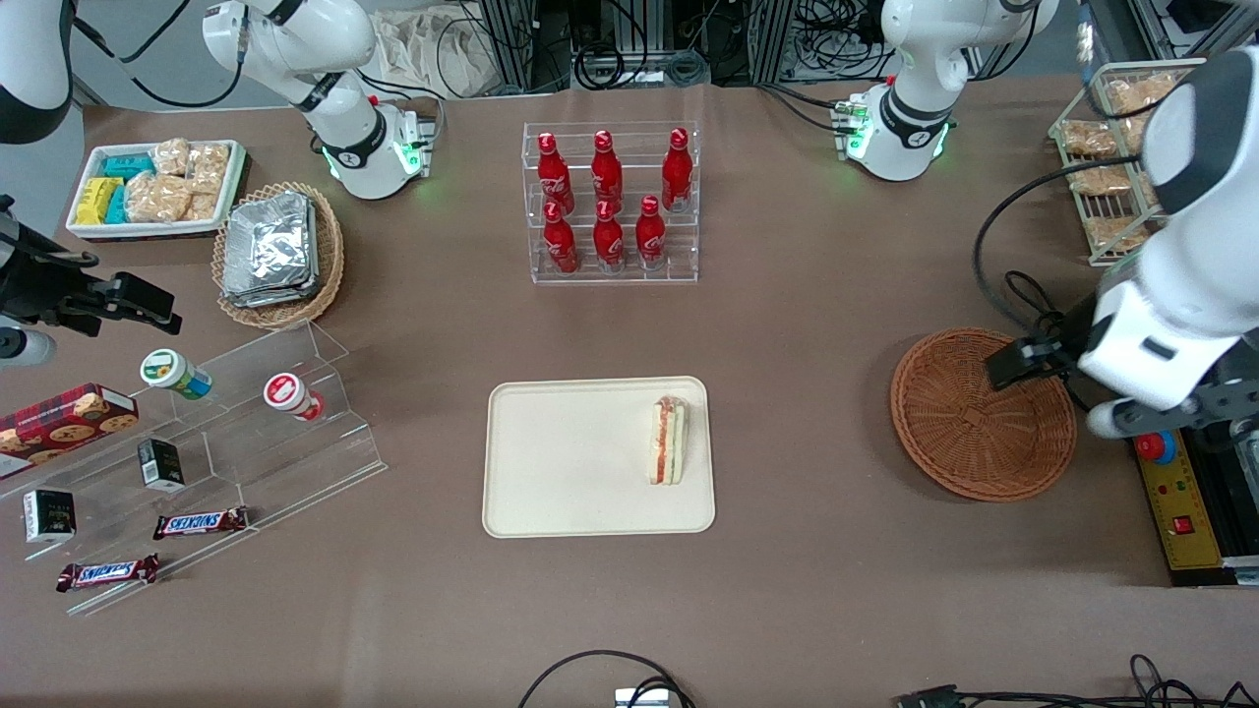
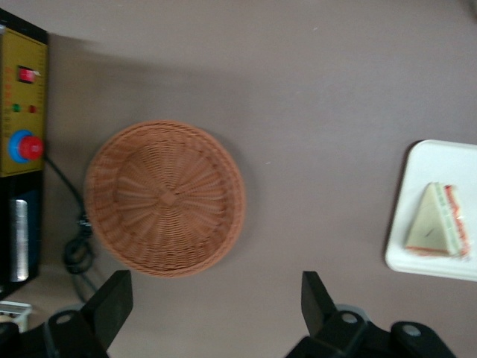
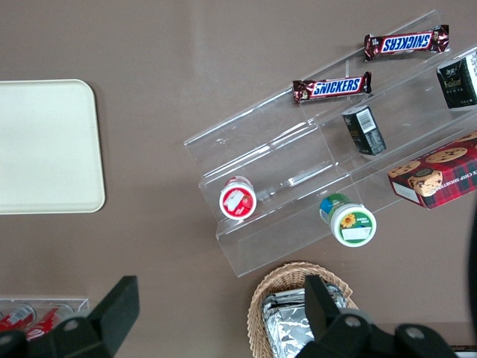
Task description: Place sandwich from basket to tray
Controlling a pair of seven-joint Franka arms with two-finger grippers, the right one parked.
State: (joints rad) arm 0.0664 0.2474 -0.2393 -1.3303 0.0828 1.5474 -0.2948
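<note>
The sandwich (image 1: 669, 440), a pale bread wedge with red and green filling, lies on the cream tray (image 1: 570, 462), near the tray edge that faces the working arm's end. The reddish-brown wicker basket (image 1: 969, 433) sits empty on the table toward the working arm's end. My left gripper (image 1: 1023, 362) hangs over the basket's rim, open and holding nothing. In the left wrist view the gripper (image 2: 215, 294) hangs open above bare table just off the basket (image 2: 164, 198), and the sandwich (image 2: 436, 231) shows on a corner of the tray (image 2: 440, 164).
A yellow control box with a red button (image 1: 1175, 492) and a black cable (image 2: 74, 239) lie beside the basket. A clear rack of red bottles (image 1: 610, 202) stands farther from the camera than the tray. A tan basket of foil packets (image 1: 275, 256) and an acrylic shelf (image 1: 246, 433) lie toward the parked arm's end.
</note>
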